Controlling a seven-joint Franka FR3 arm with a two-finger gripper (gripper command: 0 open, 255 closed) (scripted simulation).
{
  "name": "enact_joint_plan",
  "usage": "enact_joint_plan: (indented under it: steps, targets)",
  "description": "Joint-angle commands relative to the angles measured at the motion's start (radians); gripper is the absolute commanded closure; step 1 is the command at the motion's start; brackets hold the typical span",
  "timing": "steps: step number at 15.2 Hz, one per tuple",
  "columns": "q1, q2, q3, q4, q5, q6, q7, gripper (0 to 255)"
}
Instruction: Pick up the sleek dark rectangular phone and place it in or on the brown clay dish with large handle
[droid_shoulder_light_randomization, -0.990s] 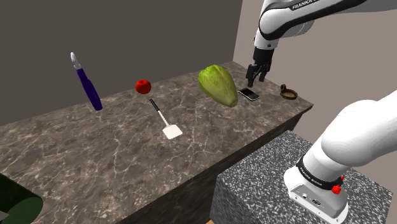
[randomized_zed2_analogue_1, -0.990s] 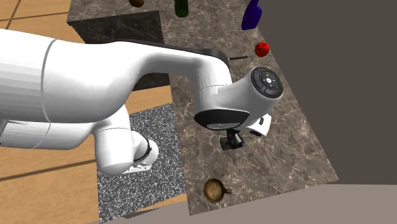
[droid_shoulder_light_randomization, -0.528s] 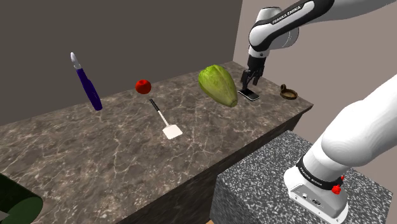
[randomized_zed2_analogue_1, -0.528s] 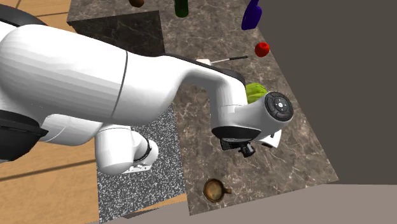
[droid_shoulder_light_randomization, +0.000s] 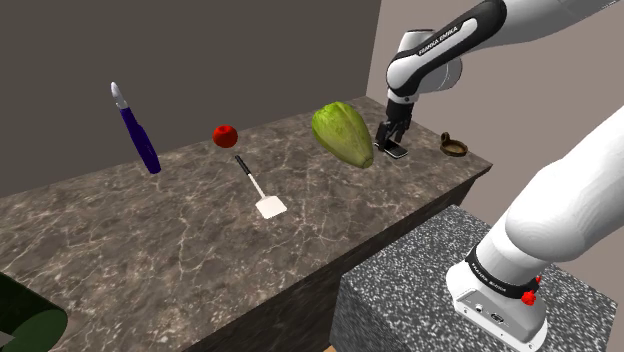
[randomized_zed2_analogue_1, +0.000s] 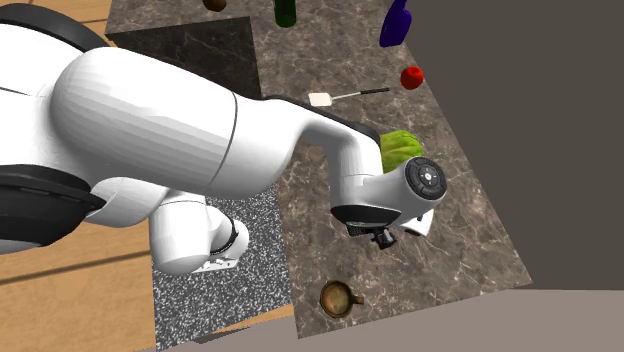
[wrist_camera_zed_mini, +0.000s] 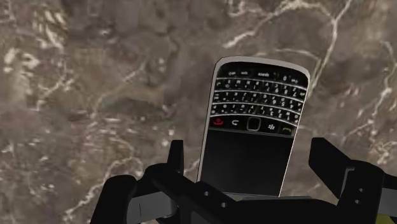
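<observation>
A dark phone (wrist_camera_zed_mini: 254, 127) with a silver rim and a small keyboard lies flat on the marble counter (droid_shoulder_light_randomization: 200, 240). My gripper (wrist_camera_zed_mini: 251, 162) is open and low over it, one finger on each long side, neither touching. In the shoulder view the gripper (droid_shoulder_light_randomization: 389, 140) hangs just above the phone (droid_shoulder_light_randomization: 398, 152), beside the green fruit. The brown dish with a handle (droid_shoulder_light_randomization: 454, 146) sits near the counter's corner, on the shoulder view's right of the phone. In the second exterior view the dish (randomized_zed2_analogue_1: 340, 298) lies below the gripper (randomized_zed2_analogue_1: 383, 238).
A big green fruit (droid_shoulder_light_randomization: 343, 134) stands close to the phone on its other side. Farther along the counter lie a white spatula (droid_shoulder_light_randomization: 262, 192), a red fruit (droid_shoulder_light_randomization: 225, 135) and a purple bottle (droid_shoulder_light_randomization: 137, 130). The wall runs behind the counter. The stand (droid_shoulder_light_randomization: 440, 290) is below.
The gripper has come down and shifted slightly toward the green fruit, from above the phone to right over it. The phone and dish have not moved.
</observation>
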Motion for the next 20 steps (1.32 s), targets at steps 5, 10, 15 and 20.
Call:
enact_joint_plan:
  steps: [5, 10, 15, 20]
  targets:
    - [0.000, 0.005, -0.001, -0.002, 0.002, 0.007, -0.002, 0]
    - [0.000, 0.004, -0.001, -0.002, 0.001, 0.007, -0.002, 255]
    - [0.000, 0.004, -0.001, -0.001, 0.001, 0.006, -0.002, 255]
    - [-0.003, -0.035, 0.004, 0.020, -0.012, -0.053, 0.011, 255]
